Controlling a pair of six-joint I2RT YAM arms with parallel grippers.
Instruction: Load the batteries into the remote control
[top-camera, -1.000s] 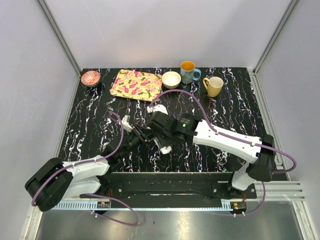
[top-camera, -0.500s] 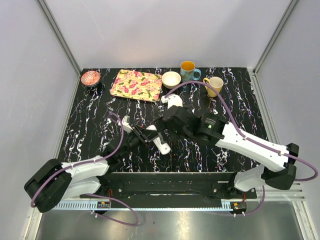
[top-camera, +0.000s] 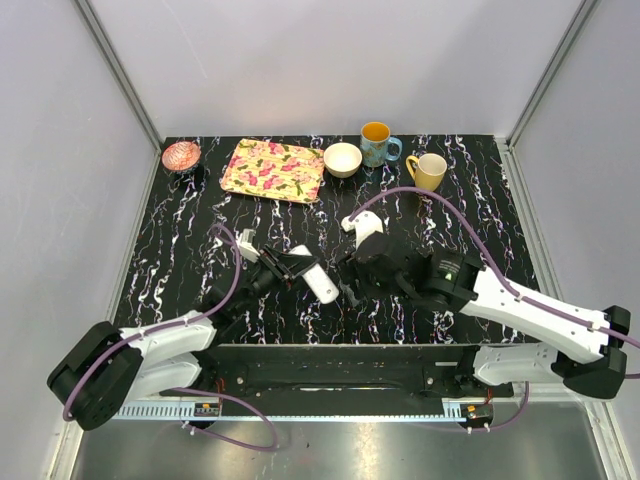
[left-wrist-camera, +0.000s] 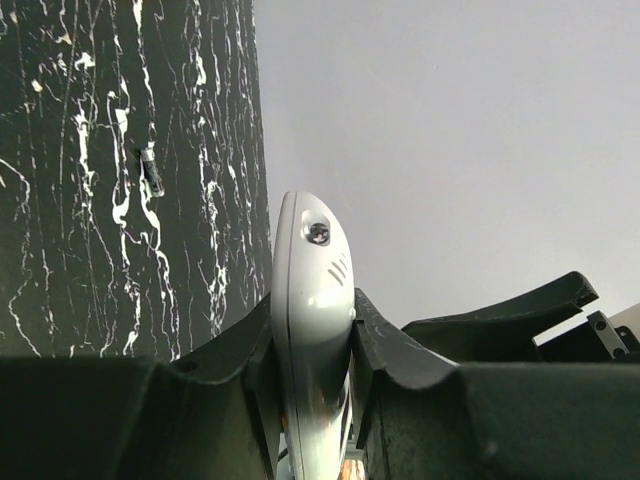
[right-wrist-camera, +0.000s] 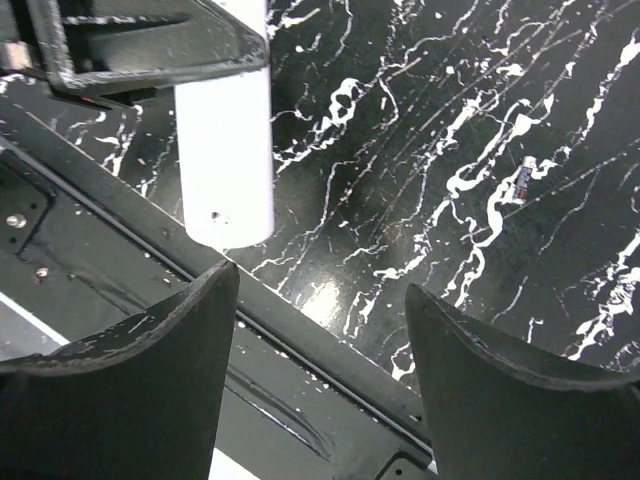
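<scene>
Marbled table (top-camera: 170, 262) beneath remote control (top-camera: 319, 283)

No text legible; battery (right-wrist-camera: 521, 180) label perhaps blurred.

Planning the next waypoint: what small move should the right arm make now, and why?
Probably shift the right gripper over the loose battery on the table and lower onto it. Its jaws stand open and empty, while the left gripper clamps the remote control, so fetching a battery seems next.
</scene>
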